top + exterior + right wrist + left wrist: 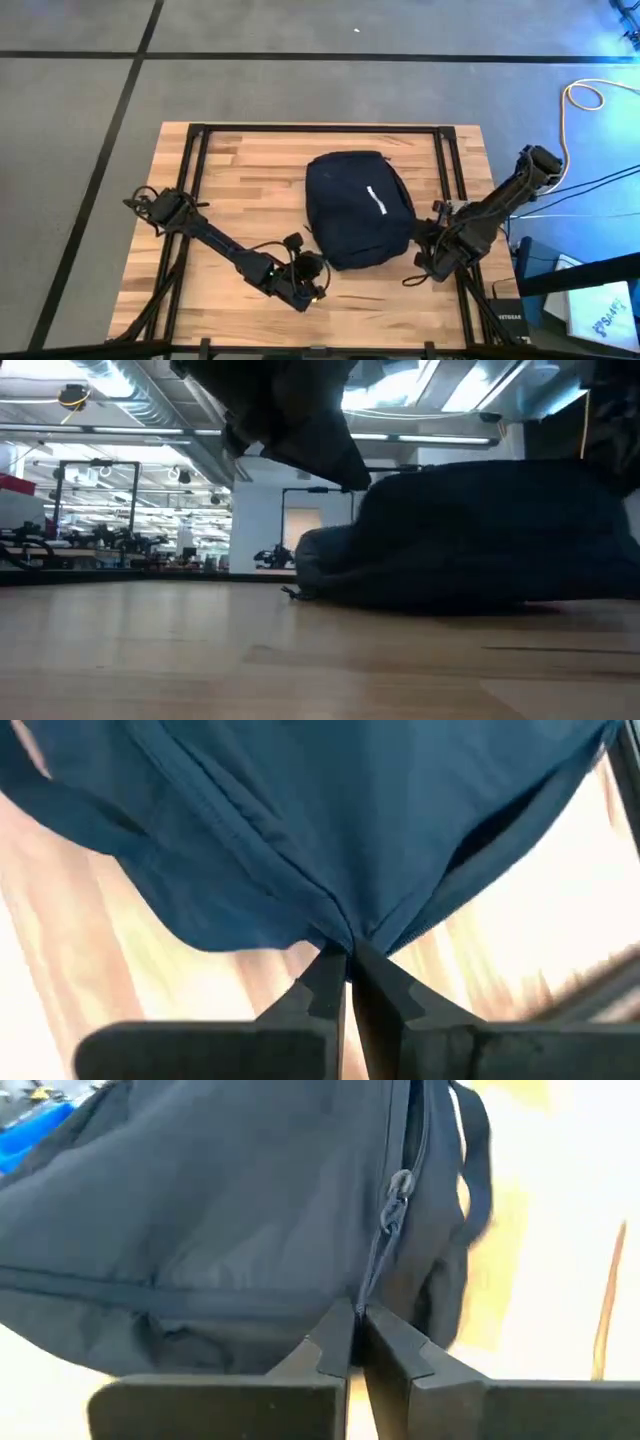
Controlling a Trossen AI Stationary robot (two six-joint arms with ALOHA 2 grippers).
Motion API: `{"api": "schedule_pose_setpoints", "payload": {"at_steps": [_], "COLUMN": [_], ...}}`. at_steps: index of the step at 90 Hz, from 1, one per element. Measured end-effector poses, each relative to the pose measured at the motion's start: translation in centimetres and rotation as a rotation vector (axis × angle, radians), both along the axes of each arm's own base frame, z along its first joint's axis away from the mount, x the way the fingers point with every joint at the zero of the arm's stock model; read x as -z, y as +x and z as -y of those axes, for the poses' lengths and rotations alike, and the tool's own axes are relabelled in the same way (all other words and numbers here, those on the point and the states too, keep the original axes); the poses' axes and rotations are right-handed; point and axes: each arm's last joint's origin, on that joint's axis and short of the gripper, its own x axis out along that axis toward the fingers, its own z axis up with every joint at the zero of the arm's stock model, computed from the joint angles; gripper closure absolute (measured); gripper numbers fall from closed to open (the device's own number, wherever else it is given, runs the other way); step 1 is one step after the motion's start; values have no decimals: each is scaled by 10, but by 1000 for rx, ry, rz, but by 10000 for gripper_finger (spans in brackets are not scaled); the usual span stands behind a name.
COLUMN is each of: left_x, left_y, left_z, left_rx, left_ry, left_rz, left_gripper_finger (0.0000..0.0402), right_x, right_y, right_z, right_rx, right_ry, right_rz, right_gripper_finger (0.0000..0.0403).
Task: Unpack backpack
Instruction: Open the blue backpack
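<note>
High view: the large dark navy soft fabric backpack (358,208) lies mid-table; the left gripper (310,280) sits at its near-left corner, the right gripper (432,247) at its right edge.

Left wrist view: fingers together on the black zipper cord (375,1265).

Right wrist view: fingers pinching bag fabric.

Risk: with 2 thin grips, the cord may slip free, or the bag may slide instead of unzipping.

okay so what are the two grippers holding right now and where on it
Both hold the backpack. The left gripper pinches its zipper pull cord; the right gripper pinches a fold of fabric at its edge.
</note>
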Motion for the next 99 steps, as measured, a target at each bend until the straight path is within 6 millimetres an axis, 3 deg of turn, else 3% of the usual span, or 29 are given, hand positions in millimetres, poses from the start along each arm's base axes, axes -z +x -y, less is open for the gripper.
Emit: {"api": "schedule_pose_setpoints", "payload": {"at_steps": [28, 48, 64, 78, 90, 99], "left_x": [-2, 0, -4, -7, -13, -17], "left_y": [-9, 4, 15, 24, 32, 38], "left_z": [-32, -67, -79, -86, -87, -91], "left_rx": [-41, -36, 12, 71, 151, 195], "left_ry": [59, 44, 51, 34, 21, -5], "left_rz": [-208, -291, -271, -247, -191, -157], "left_gripper_finger": [401, 401, 401, 401, 401, 401], "right_x": [-1, 1, 2, 2, 1, -1], "right_y": [-6, -4, -1, 1, 8, 13], "right_z": [5, 0, -4, -4, -8, -7], "right_rx": [41, 7, -54, -93, -172, -250], "right_ry": [-34, 47, 74, 64, 40, -100], "right_rz": [-62, -89, -82, -74, 10, 101], "right_gripper_finger": [403, 403, 388, 335, 256, 191]}}
